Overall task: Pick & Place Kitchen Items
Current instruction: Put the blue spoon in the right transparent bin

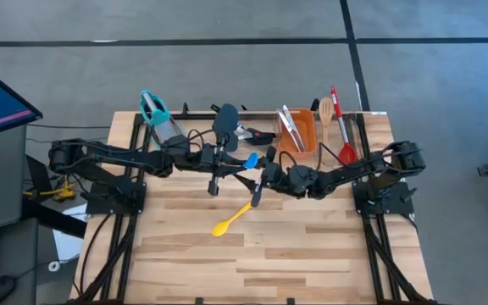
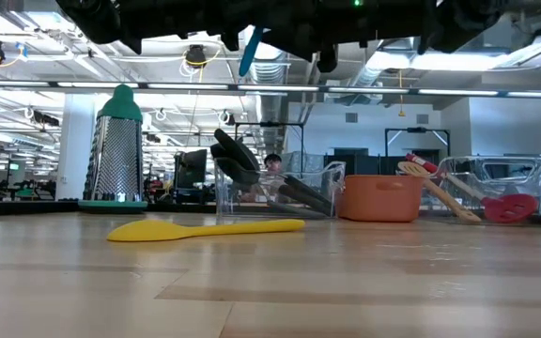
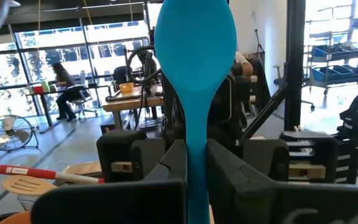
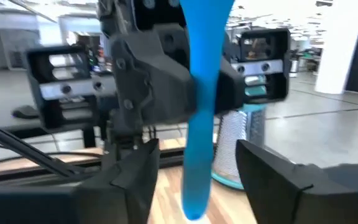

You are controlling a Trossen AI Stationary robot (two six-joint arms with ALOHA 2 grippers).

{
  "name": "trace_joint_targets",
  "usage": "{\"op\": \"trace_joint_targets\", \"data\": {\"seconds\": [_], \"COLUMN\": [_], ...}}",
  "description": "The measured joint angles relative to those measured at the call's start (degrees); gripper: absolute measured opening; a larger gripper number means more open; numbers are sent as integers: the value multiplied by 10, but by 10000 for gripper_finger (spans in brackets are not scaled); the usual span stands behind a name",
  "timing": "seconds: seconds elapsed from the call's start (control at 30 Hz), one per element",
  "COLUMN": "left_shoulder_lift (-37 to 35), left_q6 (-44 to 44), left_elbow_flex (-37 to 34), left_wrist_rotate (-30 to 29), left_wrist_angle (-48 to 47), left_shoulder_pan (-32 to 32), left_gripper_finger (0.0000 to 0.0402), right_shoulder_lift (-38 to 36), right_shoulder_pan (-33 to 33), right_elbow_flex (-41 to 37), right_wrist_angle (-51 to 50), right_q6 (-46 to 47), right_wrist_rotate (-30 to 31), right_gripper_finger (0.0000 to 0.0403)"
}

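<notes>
A: Where was the blue spoon (image 1: 250,159)?

B: Up off the table, mid-table between the two arms. Left gripper (image 3: 191,168) was pinching its handle, fingers pressed against both sides, bowl pointing up.

A: Right gripper (image 4: 194,171)?

B: Facing the left one, fingers spread wide with the spoon's handle hanging between them, touching neither.

A: Other items?

B: Yellow spoon (image 1: 231,220) lay flat on the wood table (image 1: 312,254), just in front of both grippers. Silver tongs (image 1: 291,127) sat in the orange tub (image 1: 302,135) at the back. Wooden slotted spoon (image 1: 325,119) and red steel-handled spoon (image 1: 341,127) were in the clear tray (image 2: 496,188) beside the tub. Black spatula (image 2: 252,174) in another tray. Grater (image 2: 117,150) stood upright back left.
</notes>
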Motion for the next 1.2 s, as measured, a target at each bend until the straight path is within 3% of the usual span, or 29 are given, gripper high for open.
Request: {"op": "trace_joint_targets", "data": {"seconds": [0.1,0.33,0.77,1.2], "left_shoulder_lift": [0,0,0,-41], "left_q6": [0,-2,0,1], "left_elbow_flex": [0,0,0,1], "left_wrist_rotate": [0,1,-8,-34], "left_wrist_angle": [0,-1,0,1], "left_shoulder_pan": [0,0,0,2], "left_gripper_finger": [6,6,10,81], "right_shoulder_lift": [-2,-2,-2,-10], "right_shoulder_pan": [0,0,0,1], "right_elbow_flex": [0,0,0,-1], "right_wrist_angle": [4,2,0,-10], "right_q6": [3,1,3,3], "right_wrist_rotate": [-15,-25,-25,-23], "right_gripper_finger": [172,36,36,36]}}
